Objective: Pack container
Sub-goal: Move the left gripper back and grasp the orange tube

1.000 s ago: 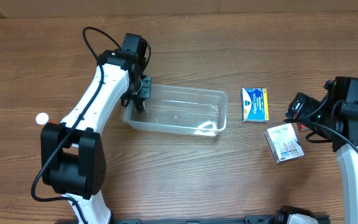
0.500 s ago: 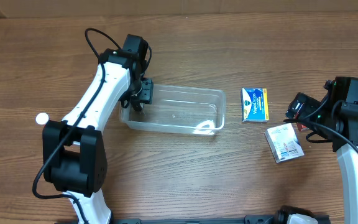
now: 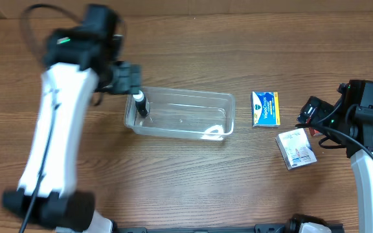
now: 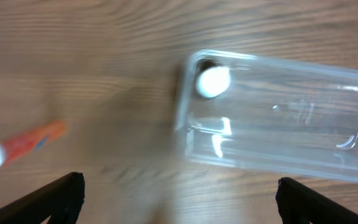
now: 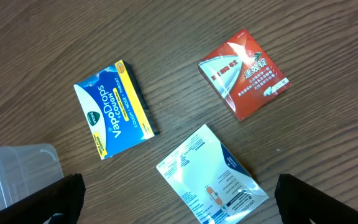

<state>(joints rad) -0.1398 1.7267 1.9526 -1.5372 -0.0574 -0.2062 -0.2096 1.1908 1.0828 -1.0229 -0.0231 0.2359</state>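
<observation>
Left gripper [image 4: 179, 186] released, jaws wide apart, nothing between them, just off the left end of the container [image 3: 180, 115]. Container sits near table centre, slightly toward the left edge. White-capped bottle [image 3: 141, 105] is inside its left end. Blurred orange tube [image 4: 30, 140] lies further toward the left edge. Right gripper [image 5: 179, 186] is also released and empty, near the right edge over the blue VapoDrops box [image 5: 114, 109], red box [image 5: 244, 74] and white packet [image 5: 213, 183].

Blurred near the counter's far left corner: left arm [image 3: 60, 97]. Smeared too: orange tube [image 4: 35, 139]. Cropped by picture's edge: container [image 5: 16, 167].
</observation>
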